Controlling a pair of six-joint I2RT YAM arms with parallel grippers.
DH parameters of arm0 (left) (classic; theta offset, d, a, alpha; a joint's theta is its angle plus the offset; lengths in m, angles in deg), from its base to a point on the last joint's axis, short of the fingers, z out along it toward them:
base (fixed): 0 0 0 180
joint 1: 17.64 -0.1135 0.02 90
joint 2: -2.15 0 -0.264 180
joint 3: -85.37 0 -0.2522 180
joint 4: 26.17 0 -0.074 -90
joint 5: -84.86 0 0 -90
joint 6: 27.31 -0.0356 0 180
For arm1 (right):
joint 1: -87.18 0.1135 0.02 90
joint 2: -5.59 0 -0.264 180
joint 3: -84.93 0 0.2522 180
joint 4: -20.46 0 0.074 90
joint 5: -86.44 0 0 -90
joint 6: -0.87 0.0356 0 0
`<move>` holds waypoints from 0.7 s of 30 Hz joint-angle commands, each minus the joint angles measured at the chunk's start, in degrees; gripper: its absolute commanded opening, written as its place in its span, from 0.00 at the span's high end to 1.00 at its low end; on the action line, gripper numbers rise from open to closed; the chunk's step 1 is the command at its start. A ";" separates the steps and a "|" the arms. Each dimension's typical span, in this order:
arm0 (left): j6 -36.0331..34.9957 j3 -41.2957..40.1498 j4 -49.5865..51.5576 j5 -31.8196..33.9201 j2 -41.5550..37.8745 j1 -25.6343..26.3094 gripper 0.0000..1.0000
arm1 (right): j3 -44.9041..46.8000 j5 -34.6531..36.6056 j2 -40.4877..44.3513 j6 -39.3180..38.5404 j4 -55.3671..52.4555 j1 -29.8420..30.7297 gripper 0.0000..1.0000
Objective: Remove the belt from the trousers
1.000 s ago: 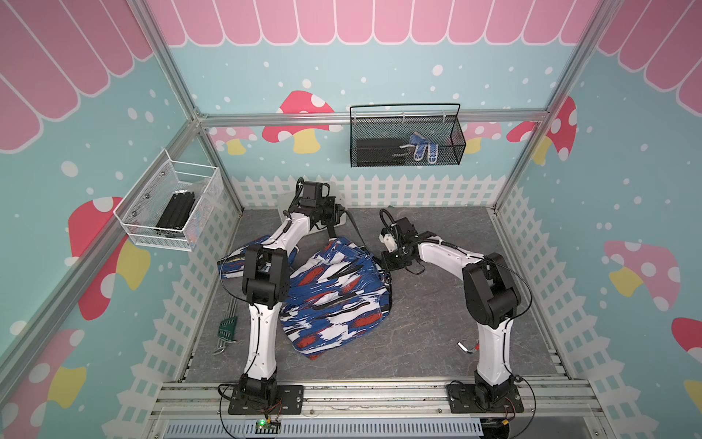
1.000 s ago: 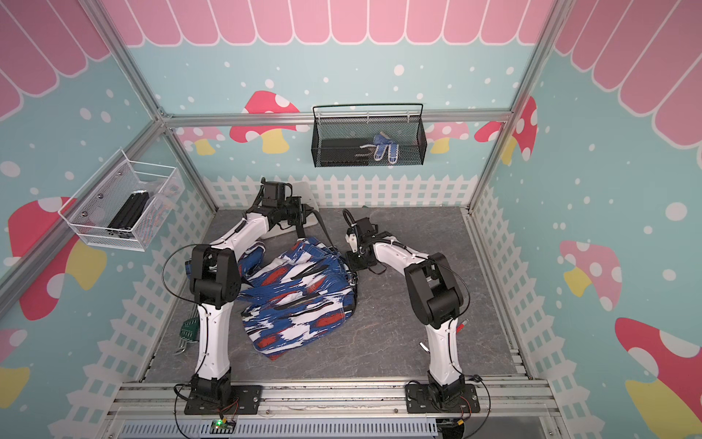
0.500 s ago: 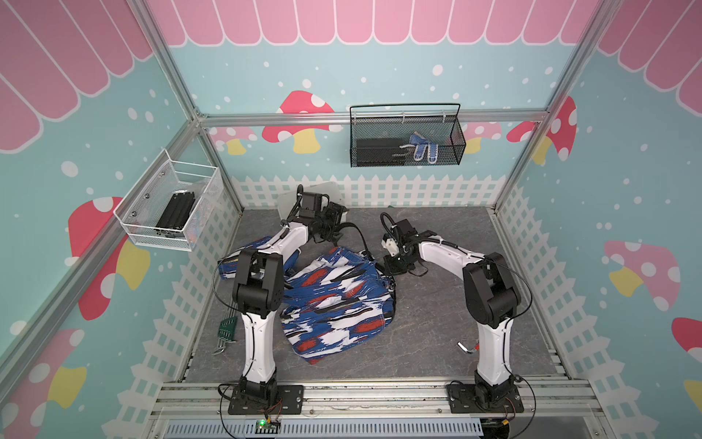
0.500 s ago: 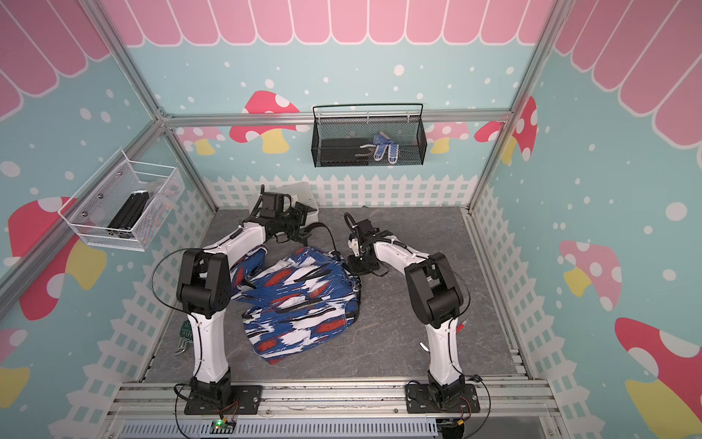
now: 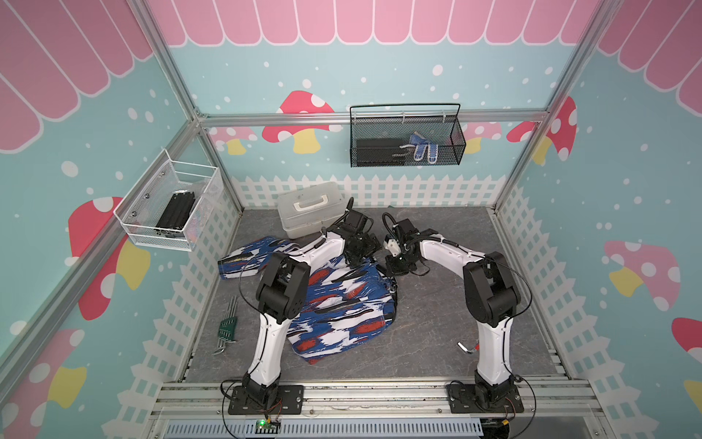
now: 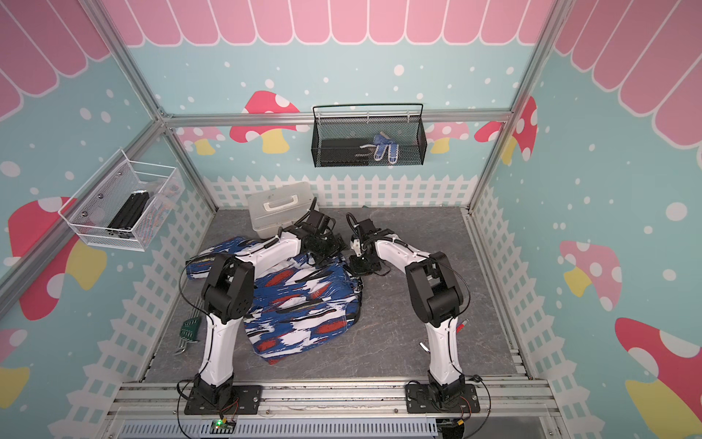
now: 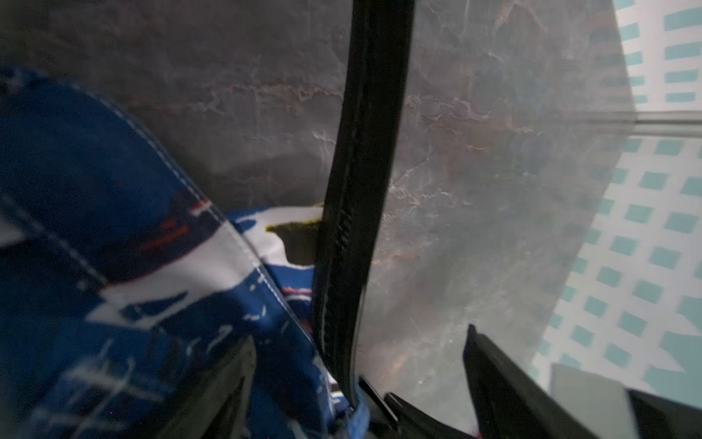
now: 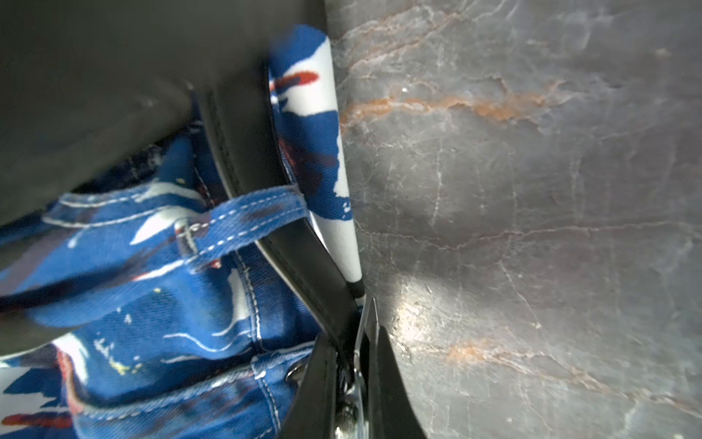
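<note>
The trousers (image 5: 342, 304) (image 6: 304, 300) lie crumpled mid-floor between both arms. In the right wrist view the black belt (image 8: 304, 262) passes under a blue belt loop (image 8: 250, 216), and my right gripper (image 8: 353, 365) is shut on its end, where metal glints. My right gripper (image 5: 397, 262) sits low at the waistband's back right corner. My left gripper (image 5: 359, 251) hovers just beside it, over the waistband. In the left wrist view its fingers (image 7: 494, 376) stand apart, open, and the belt (image 7: 364, 152) runs loose between them, off the trousers (image 7: 114, 228).
A white plastic case (image 5: 309, 207) stands at the back wall behind the left gripper. Green hex keys (image 5: 228, 328) lie at the left fence, a single Allen key (image 5: 467, 347) by the right arm's base. Wire baskets (image 5: 406, 140) (image 5: 171, 213) hang on the walls.
My left gripper let go and opened, then came down and forward from the back wall to the waistband beside the right gripper. The right gripper stayed shut and barely moved.
</note>
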 commanded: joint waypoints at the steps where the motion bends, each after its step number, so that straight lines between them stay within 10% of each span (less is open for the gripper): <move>1: -2.65 2.19 4.16 3.76 2.07 -0.26 0.52 | 2.24 1.72 -3.67 -1.28 -6.59 0.34 1.00; 6: -0.52 3.89 4.47 2.32 4.85 -0.67 1.00 | 1.82 1.21 -4.12 -1.50 -6.58 0.38 1.00; 21: 15.06 10.03 -7.33 -6.30 -6.06 -17.52 1.00 | 5.67 2.74 -3.82 -0.04 -7.55 0.25 1.00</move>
